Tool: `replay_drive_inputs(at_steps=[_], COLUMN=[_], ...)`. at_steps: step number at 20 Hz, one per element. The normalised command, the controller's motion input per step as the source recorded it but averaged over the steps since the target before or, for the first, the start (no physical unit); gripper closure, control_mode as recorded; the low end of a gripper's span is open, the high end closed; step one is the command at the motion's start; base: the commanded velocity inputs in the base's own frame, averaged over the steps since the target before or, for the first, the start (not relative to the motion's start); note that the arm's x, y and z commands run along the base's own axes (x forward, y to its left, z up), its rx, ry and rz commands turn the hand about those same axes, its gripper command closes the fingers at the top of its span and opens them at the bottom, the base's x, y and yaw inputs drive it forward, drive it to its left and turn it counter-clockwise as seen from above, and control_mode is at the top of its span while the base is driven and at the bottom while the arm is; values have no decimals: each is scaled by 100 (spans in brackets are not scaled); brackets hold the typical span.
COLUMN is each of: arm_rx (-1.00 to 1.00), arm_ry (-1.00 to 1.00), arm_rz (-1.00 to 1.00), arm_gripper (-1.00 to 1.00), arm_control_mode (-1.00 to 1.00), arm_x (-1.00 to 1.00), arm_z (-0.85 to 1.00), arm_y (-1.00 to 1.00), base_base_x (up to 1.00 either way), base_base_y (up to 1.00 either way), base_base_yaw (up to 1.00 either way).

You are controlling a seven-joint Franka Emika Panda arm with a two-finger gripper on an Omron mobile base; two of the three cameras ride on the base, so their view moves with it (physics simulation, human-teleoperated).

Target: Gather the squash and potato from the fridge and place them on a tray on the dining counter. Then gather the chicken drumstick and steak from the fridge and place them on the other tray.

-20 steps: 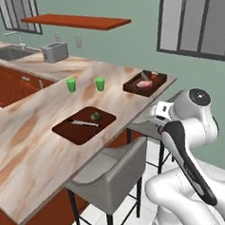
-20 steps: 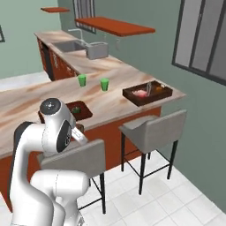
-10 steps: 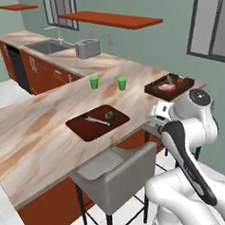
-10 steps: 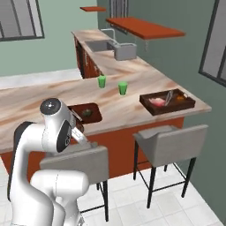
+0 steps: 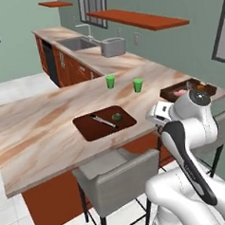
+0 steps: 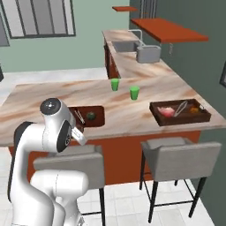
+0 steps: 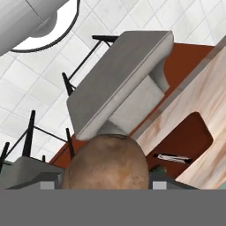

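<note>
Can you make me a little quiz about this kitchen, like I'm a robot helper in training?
1. True or false: the squash lies in the near tray.
2. What sits in the claw? A) the potato B) a spoon C) a banana
3. Fill in the gap: ___ green cups stand on the dining counter.

Key: 1 true; 2 A; 3 two.
</note>
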Motion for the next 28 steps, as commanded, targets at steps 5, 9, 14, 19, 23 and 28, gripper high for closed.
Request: replay_drive_inputs(at_steps=[5, 9, 14, 19, 23, 28], arm_rx=[0, 0, 0, 0, 0, 0], arm_ry=[0, 0, 0, 0, 0, 3], arm_rz=[0, 0, 0, 5, 22, 14], arm_gripper=[100, 100, 100, 100, 100, 100], arm_control_mode=[100, 100, 100, -100, -100, -100], arm_x=[0, 0, 0, 0, 28, 59], arm_z=[0, 0, 0, -2, -11, -5], arm_y=[0, 0, 0, -7, -20, 0], base_base_x=[0, 0, 0, 0, 0, 0], base_base_y=[-39, -36, -32, -25, 0, 0], base_base_yaw=[33, 32, 29, 21, 0, 0])
